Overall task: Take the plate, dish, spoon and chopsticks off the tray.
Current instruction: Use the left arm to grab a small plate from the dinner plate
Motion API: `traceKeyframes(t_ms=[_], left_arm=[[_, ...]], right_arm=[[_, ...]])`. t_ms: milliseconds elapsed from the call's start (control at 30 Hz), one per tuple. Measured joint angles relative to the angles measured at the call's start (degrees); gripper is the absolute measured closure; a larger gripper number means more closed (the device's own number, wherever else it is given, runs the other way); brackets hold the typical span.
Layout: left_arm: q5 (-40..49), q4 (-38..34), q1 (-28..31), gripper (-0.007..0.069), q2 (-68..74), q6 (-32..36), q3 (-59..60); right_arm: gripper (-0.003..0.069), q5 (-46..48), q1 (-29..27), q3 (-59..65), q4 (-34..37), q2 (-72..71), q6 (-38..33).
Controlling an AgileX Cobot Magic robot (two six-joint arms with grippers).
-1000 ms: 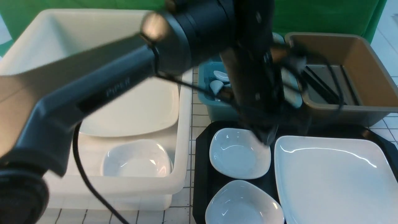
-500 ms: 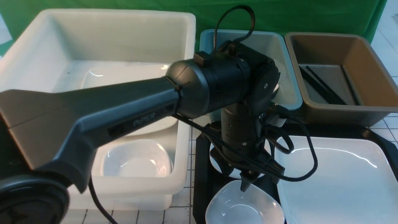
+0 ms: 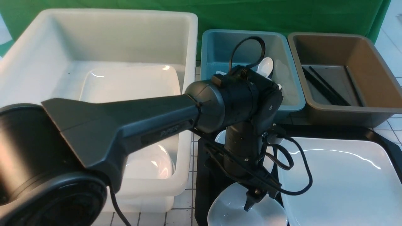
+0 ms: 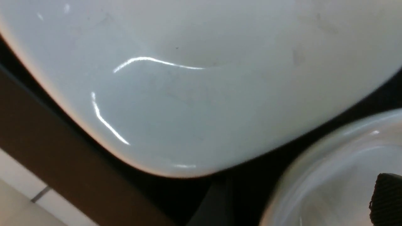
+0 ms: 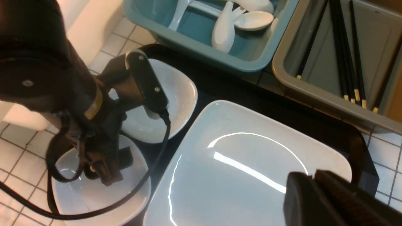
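Plate (image 3: 339, 182) fills right side of tray (image 3: 345, 131); left gripper (image 3: 251, 202) jaws spread, empty, over dish (image 3: 226, 211) at tray's near-left corner; right gripper (image 5: 314, 191) clenched, empty

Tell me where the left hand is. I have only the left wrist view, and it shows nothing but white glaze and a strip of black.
Observer: The left hand hangs over the nearer small white squarish dish, at the front left of the black plastic tray.
Operator: List what else sits on that tray.
Observer: A second small white dish lies just behind the first, and the large white square plate is to their right.
Operator: Find the spoon and chopsticks.
Observer: None show on the tray. White ceramic spoons lie in the teal bin, and black chopsticks lie in the brown bin.
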Motion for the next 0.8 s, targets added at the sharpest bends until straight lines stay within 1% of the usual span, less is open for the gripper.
traceKeyframes(t_ms=[267,367,400,433,500,567,800], left_arm=[[-0.4,-0.1,0.0,0.0111,1.7,0.4,0.0],[-0.5,-0.3,0.0,0.0168,1.7,1.1,0.0],[-0.5,-0.5,0.0,0.0259,1.7,1.6,0.0],[-0.4,-0.4,0.0,0.0296,1.7,1.9,0.0],[0.7,-0.3,0.1,0.0434,1.5,2.2,-0.1],[1.7,-0.8,0.2,0.0496,1.1,3.0,-0.3],[1.9,-1.1,0.3,0.0507,0.4,3.2,-0.5]], right_arm=[[0.0561,0.0,0.0,0.0,0.0,0.0,-0.7],[0.0560,0.0,0.0,0.0,0.0,0.0,-1.0],[0.0561,0.0,0.0,0.0,0.0,0.0,-1.2],[0.0561,0.0,0.0,0.0,0.0,0.0,-1.2],[0.0561,0.0,0.0,0.0,0.0,0.0,-1.2],[0.0559,0.0,0.0,0.0,0.0,0.0,-1.2],[0.0559,0.0,0.0,0.0,0.2,0.0,-1.2]])
